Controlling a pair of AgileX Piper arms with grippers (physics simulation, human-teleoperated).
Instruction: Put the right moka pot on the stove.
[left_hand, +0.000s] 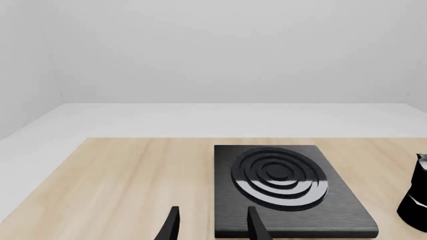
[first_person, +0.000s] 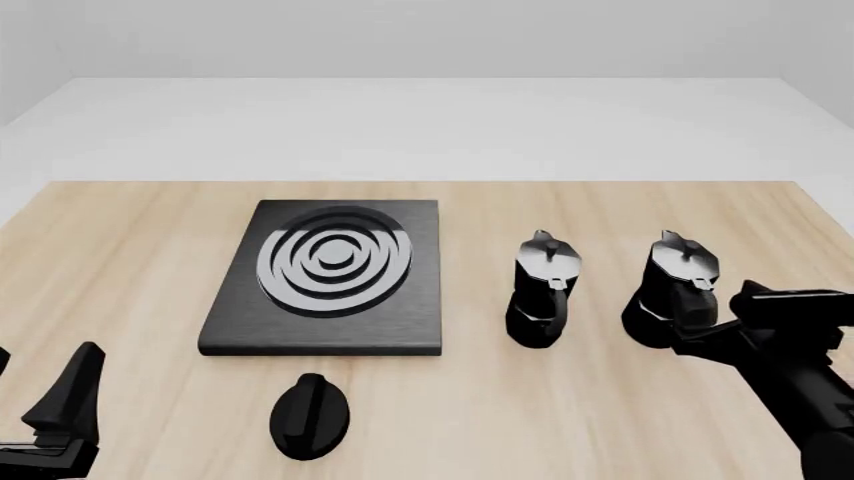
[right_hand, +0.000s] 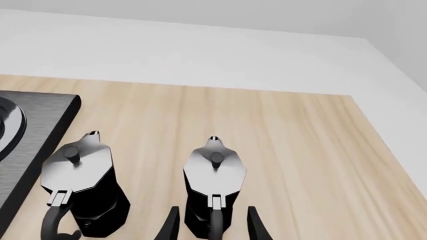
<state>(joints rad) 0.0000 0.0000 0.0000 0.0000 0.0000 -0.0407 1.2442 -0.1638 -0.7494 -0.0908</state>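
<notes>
The right moka pot (first_person: 671, 288) stands upright on the table at the right, black with a grey lid. In the right wrist view the pot (right_hand: 213, 175) stands between my open fingers (right_hand: 256, 227), handle toward me. My right gripper (first_person: 714, 318) is open, just on the near side of the pot, not closed on it. The stove (first_person: 327, 272) lies flat at the middle left and also shows in the left wrist view (left_hand: 280, 185). My left gripper (left_hand: 212, 227) is open and empty, low at the front left (first_person: 67, 410).
A second moka pot (first_person: 543, 290) stands between the stove and the right pot, and also shows in the right wrist view (right_hand: 80, 185). A black oval knob (first_person: 311, 415) lies in front of the stove. The wooden table (first_person: 601, 430) ends at a white floor behind.
</notes>
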